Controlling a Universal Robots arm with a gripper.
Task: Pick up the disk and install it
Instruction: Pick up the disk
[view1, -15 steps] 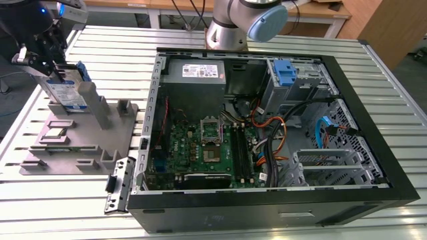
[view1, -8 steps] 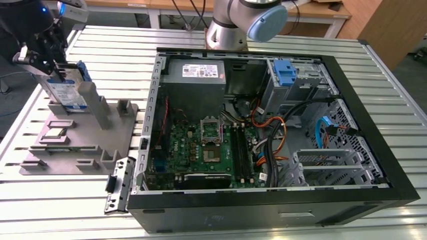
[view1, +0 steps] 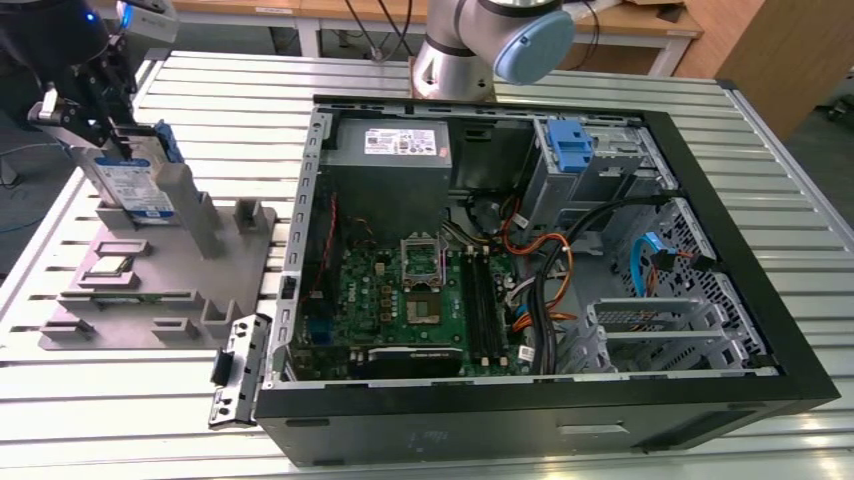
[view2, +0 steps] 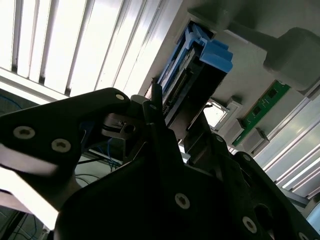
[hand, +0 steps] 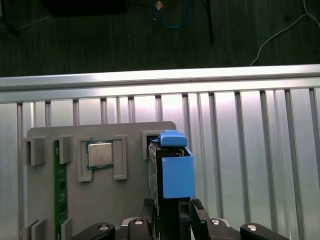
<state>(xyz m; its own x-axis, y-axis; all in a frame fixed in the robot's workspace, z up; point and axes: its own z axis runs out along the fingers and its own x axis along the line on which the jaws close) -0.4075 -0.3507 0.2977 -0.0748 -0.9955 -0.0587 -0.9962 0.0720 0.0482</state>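
Note:
The disk (view1: 134, 188) stands upright on edge at the grey parts fixture (view1: 160, 290), at the exterior view's left. It is silver with a white-and-blue label and blue side rails. My gripper (view1: 118, 135) comes down on it from above, with a finger against each flat side. In the first wrist view the disk (hand: 172, 165) shows its blue rail end-on, and my gripper (hand: 172, 207) is shut on it. In the second wrist view the disk (view2: 195, 70) runs away between the dark fingers (view2: 156, 112). Whether its lower edge still sits in the fixture slot I cannot tell.
An open computer case (view1: 747, 290) lies at the exterior view's right, with a grey power supply (view1: 390, 145), a motherboard (view1: 400, 300) and a drive bay with a blue latch (view1: 571, 148). The fixture (hand: 130, 200) also carries a processor (hand: 100, 153) and a green memory stick (hand: 60, 195). The arm's base (view1: 461, 50) stands behind the case.

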